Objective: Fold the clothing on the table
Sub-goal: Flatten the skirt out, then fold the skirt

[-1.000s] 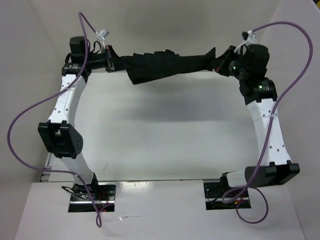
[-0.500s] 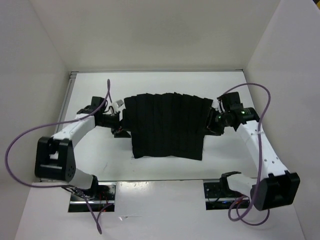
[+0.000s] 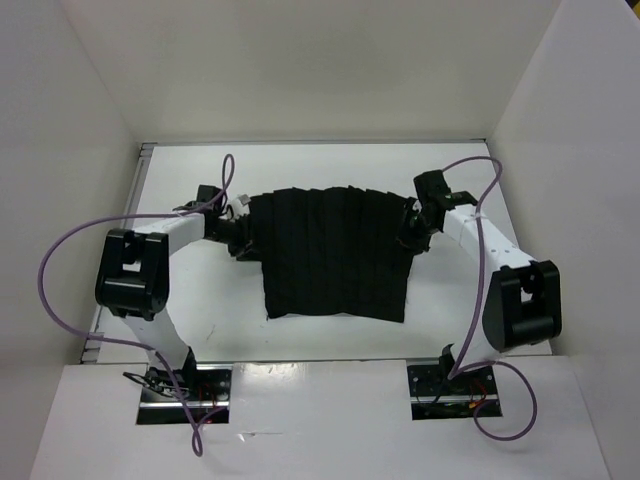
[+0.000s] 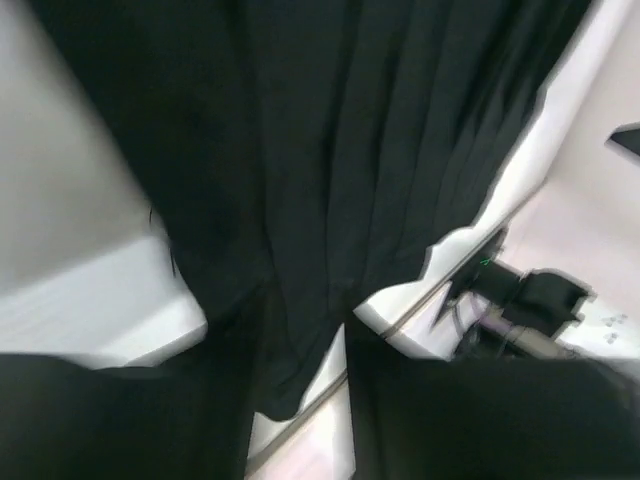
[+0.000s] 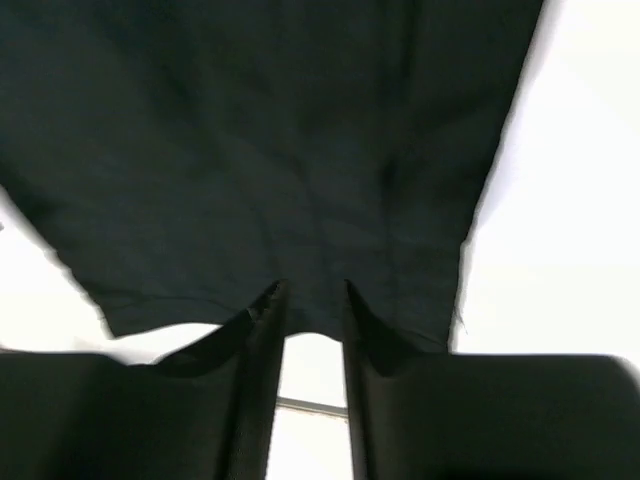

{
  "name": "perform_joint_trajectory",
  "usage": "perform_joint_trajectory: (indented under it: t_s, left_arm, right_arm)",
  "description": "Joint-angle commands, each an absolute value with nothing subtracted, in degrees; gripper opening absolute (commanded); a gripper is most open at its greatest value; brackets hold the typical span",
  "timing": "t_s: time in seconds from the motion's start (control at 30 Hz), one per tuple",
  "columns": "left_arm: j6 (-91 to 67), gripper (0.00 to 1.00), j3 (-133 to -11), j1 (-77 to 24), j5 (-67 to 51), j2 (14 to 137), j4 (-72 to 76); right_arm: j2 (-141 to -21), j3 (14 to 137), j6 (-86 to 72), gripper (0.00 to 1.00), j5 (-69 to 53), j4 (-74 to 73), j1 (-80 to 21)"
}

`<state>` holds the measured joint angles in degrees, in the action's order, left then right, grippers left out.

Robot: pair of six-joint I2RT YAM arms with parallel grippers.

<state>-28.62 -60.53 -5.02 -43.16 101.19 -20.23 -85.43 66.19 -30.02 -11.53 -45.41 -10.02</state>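
Left claw (image 3: 243, 235) and right claw (image 3: 408, 238) stand slightly parted, gripping nothing; between them the clothing (image 3: 333, 255) lies flat on the tabletop (image 3: 330, 170); we judge every fold remains.

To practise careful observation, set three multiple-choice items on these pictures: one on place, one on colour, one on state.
1. Where does the black pleated fabric garment lie?
A between the left gripper and right gripper
B over the near edge
C against the far wall
2. The arms' looping cables are:
A green
B purple
C orange
3. The garment is:
A balled up
B lifted
C spread flat on the white tabletop
Key: A, a gripper sits at each side edge; B, purple loops; C, pleats lie open.
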Motion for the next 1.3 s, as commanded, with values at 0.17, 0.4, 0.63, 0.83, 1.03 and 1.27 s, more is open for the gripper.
perform_joint_trajectory:
  t_s: [0.17, 0.4, 0.63, 0.83, 1.03, 1.27]
  left_arm:
    - [-29.7, 0.82, -51.7, -8.2, -32.7, 82.5, -26.7]
    - [-34.5, 0.82, -44.2, -12.3, -31.1, 74.0, -29.7]
    - [-39.3, 0.75, -40.6, -19.3, -25.1, 74.5, -28.0]
    - [-41.3, 0.71, -39.4, -23.3, -19.9, 77.5, -26.9]
    - [-41.8, 0.56, -38.9, -23.8, -17.9, 79.8, -25.8]
    - [-43.0, 0.53, -38.8, -23.8, -14.2, 77.5, -26.3]
  right_arm:
    - [-78.4, 59.2, -33.4, 0.40, -2.5, -47.9, -12.6]
    - [-77.5, 59.8, -35.9, 0.40, -1.1, -52.3, -12.6]
    - [-75.5, 60.9, -37.0, 0.40, -1.1, -54.9, -13.1]
    - [-73.6, 62.5, -37.5, 0.40, 1.2, -58.8, -13.1]
    - [-72.3, 63.6, -38.1, 0.40, 2.5, -61.3, -13.1]
    - [-71.8, 64.8, -38.6, 0.40, 3.0, -62.5, -13.1]
